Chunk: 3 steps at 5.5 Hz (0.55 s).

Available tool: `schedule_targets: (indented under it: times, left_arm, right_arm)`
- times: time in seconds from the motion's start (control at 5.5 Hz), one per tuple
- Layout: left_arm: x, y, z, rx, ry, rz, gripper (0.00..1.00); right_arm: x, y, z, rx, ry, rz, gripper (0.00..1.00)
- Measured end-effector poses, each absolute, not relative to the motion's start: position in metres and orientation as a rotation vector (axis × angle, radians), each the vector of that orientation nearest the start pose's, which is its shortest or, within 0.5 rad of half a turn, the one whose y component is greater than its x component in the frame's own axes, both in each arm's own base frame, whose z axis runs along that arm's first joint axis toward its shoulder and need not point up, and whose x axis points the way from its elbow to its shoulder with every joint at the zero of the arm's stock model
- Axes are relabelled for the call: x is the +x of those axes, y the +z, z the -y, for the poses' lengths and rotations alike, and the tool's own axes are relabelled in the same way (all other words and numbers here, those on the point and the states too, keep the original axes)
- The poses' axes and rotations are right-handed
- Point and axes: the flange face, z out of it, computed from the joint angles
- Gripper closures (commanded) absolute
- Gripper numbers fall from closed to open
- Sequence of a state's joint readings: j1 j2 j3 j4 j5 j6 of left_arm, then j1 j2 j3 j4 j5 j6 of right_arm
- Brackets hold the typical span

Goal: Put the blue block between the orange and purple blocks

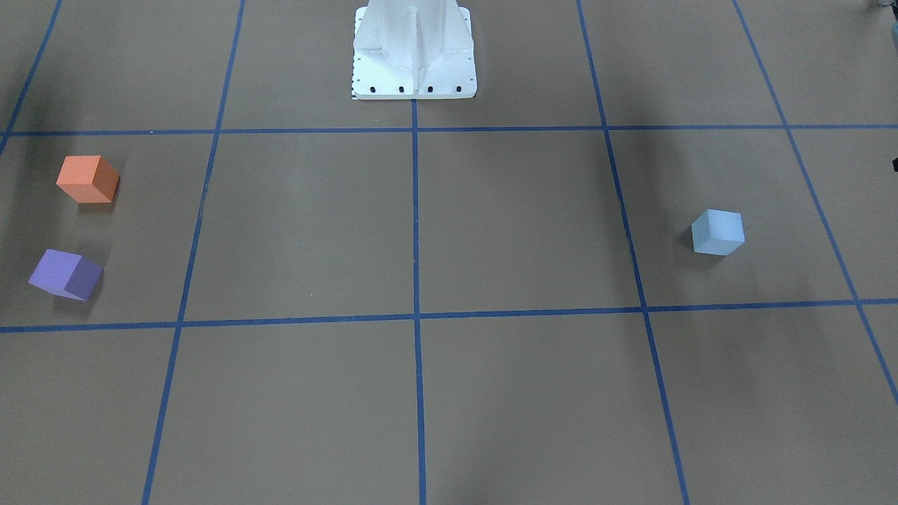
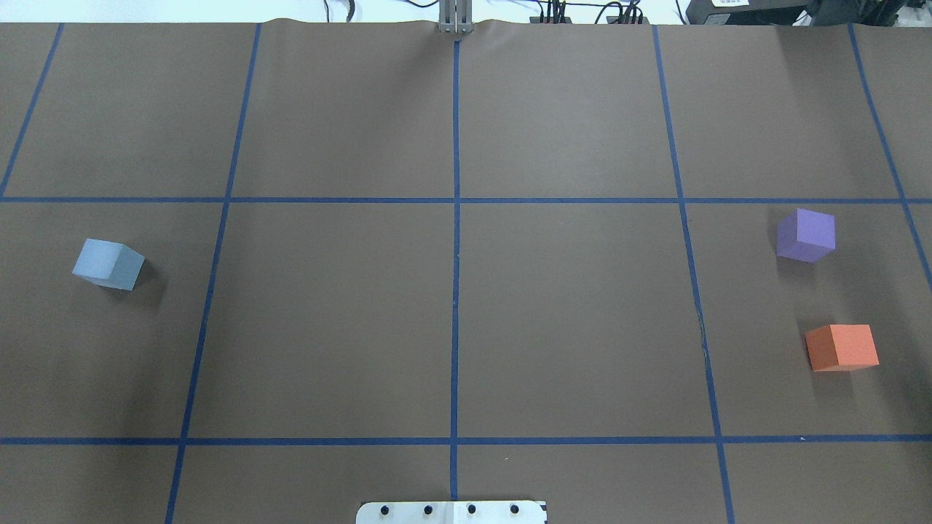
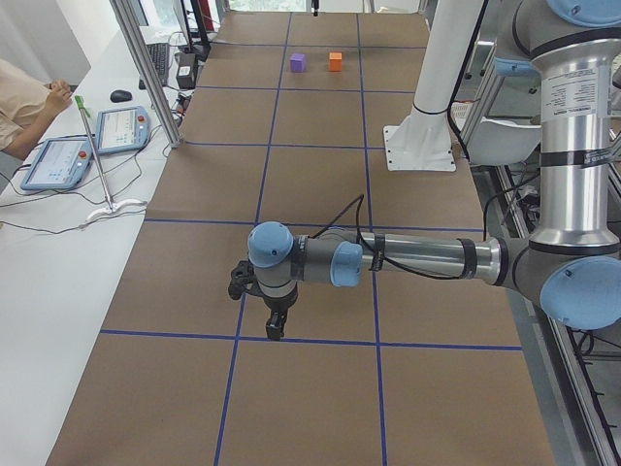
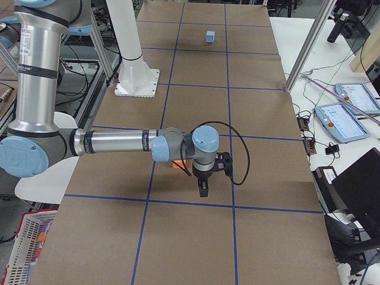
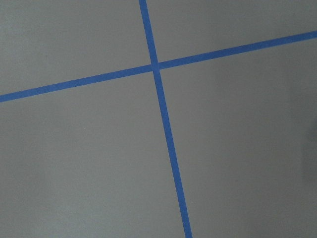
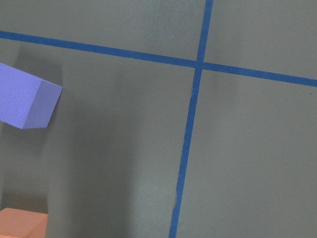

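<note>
The light blue block (image 2: 109,264) sits alone on the left side of the table; it also shows in the front view (image 1: 718,232). The purple block (image 2: 805,235) and the orange block (image 2: 842,348) sit on the right side with a gap between them. The right wrist view shows the purple block (image 6: 25,104) and a corner of the orange block (image 6: 22,224). My left gripper (image 3: 275,325) and my right gripper (image 4: 203,189) show only in the side views and point down over the table. I cannot tell whether either is open or shut.
The brown table is marked with a grid of blue tape lines (image 2: 456,255). The robot's white base plate (image 2: 451,512) is at the near edge. Tablets and cables lie on the white bench (image 3: 58,160) beside the table, where an operator sits.
</note>
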<state>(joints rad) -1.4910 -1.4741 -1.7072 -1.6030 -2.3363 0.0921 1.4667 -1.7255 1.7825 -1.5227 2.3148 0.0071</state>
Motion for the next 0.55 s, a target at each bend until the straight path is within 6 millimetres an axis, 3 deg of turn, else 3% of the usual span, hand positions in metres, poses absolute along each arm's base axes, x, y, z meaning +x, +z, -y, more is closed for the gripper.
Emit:
schedule_targets:
  times: [0.18, 0.55]
  left_arm:
    - [-0.028, 0.63, 0.459, 0.082, 0.194, -0.764, 0.0]
    - [-0.028, 0.616, 0.459, 0.107, 0.2, -0.761, 0.0]
  right_arm:
    - [0.021, 0.619, 0.438, 0.066, -0.133, 0.749, 0.0]
    - [0.02, 0.593, 0.438, 0.111, -0.151, 0.768, 0.0]
